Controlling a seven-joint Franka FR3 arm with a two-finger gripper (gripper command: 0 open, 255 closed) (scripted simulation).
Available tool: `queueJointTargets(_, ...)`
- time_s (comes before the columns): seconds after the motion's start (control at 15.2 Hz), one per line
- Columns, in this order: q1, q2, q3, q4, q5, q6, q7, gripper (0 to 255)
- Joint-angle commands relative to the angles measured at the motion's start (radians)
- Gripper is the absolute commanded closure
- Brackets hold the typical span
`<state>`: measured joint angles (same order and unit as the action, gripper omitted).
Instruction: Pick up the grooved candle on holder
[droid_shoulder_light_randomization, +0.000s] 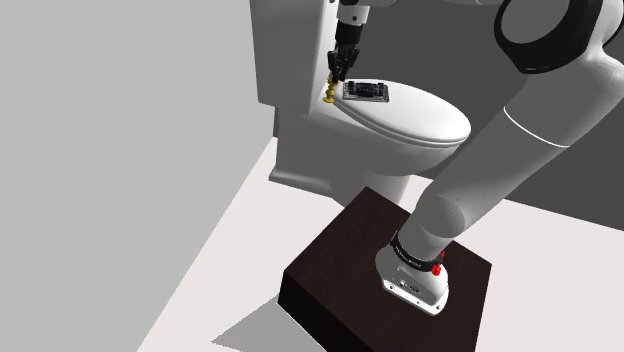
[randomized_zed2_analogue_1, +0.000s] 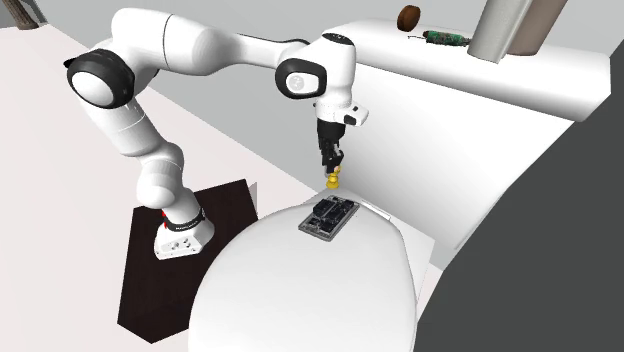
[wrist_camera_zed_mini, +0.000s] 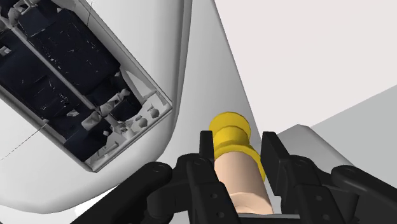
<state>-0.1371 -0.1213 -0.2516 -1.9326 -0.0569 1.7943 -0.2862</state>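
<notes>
Yellow at its holder end and pale peach along its body, the candle (wrist_camera_zed_mini: 238, 175) sits between the two black fingers (wrist_camera_zed_mini: 207, 153) of the gripper (wrist_camera_zed_mini: 238, 145), which press against its sides in a narrow clasp. In the shoulder view the gripper (droid_shoulder_light_randomization: 338, 68) points straight down at the back of a white toilet lid (droid_shoulder_light_randomization: 425, 118), with the candle (droid_shoulder_light_randomization: 330, 94) under it, just beside a dark rectangular case (droid_shoulder_light_randomization: 365, 92) (shallow, split into compartments) that lies flat on the lid. The second exterior view puts the candle (randomized_zed2_analogue_1: 332, 181) by the lid's (randomized_zed2_analogue_1: 300, 290) rear edge, near the case (randomized_zed2_analogue_1: 330, 215); whether its base touches the lid I cannot tell. The arm rises from a dark brown stand (droid_shoulder_light_randomization: 340, 262) on the pale floor.
</notes>
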Motion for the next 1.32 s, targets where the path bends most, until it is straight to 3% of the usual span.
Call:
queueJointTargets(0.0,0.005,0.015,0.006,-0.003,0.000,0.002,-0.002,255)
queueJointTargets(1.25,0.007,0.023,0.000,0.216,0.002,-0.208,-0.017,255)
